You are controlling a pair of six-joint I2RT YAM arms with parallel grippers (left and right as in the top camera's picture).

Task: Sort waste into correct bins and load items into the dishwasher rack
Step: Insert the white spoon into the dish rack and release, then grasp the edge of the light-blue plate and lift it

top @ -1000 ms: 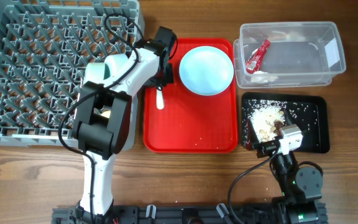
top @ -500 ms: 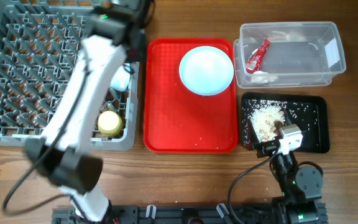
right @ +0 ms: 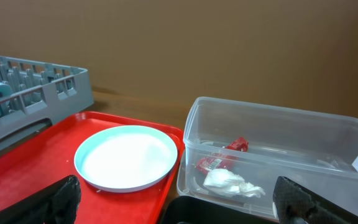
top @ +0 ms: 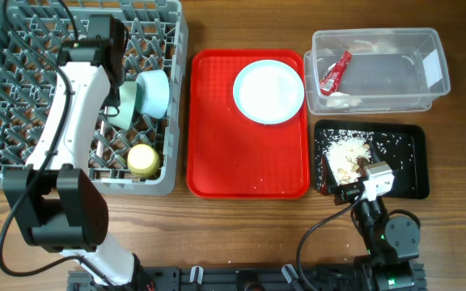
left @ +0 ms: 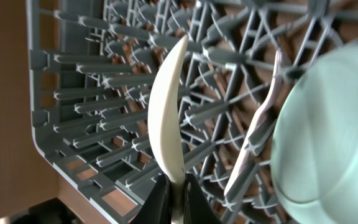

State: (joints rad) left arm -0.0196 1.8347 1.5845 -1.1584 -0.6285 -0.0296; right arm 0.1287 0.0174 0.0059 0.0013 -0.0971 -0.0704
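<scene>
The left gripper (left: 174, 188) has its jaws clamped on the bottom end of a white plastic utensil (left: 168, 112). The utensil stands out from the fingertips over the grey dishwasher rack (left: 73, 94) and is seen edge-on, so the left wrist view does not show whether it is the spoon or the fork. It looks thin, light and smooth. A pinch on the handle end probably holds it well enough, but it could swivel or slip if it catches a peg, so it should be lowered flat between the pegs and let go gently. Just beside it a second white utensil (left: 257, 137) lies among the pegs, near a pale blue-green bowl (left: 328, 124). The overhead view shows a second bowl (top: 124, 103) touching the first and a small yellow cup (top: 142, 159) also in the rack. The pale blue plate (top: 269, 91) is not yet loaded and sits on the red tray (top: 245, 174). It is stiff, with a low rim that is best pinched at the edge. The right gripper (right: 180, 205) rests near the black tray (top: 407, 174) with its jaws wide apart and nothing between them. Crumbly food scraps (top: 348, 153) are in the black tray, and the red wrapper (top: 336, 71) lies in the clear tub (top: 435, 56).
</scene>
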